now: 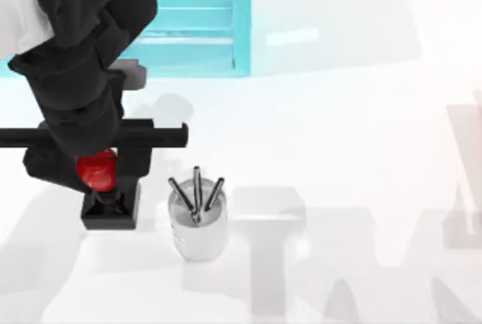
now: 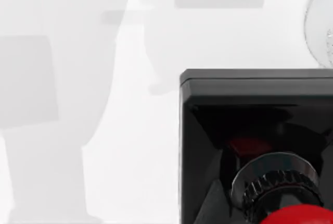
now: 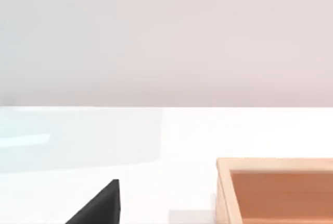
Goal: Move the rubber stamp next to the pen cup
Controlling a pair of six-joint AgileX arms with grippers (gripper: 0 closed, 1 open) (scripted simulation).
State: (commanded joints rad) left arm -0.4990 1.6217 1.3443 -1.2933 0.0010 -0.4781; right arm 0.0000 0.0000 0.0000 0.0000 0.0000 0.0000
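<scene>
Rubber stamp (image 1: 100,170) just left of pen cup (image 1: 199,224).
Left gripper (image 1: 105,177) over its knob; finger state unclear; tabletop (image 1: 339,113) open rightward.

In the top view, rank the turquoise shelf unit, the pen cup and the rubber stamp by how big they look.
1. Turquoise shelf unit, clearly largest, though partly hidden by the left arm.
2 and 3. Pen cup and rubber stamp look alike; the left end effector covers part of the stamp, so no ranking.

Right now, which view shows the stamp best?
The top view: the stamp sits left of the cup, red knob and black base visible under the left pincer. The left wrist view crops it close; right wrist view adds nothing.
</scene>
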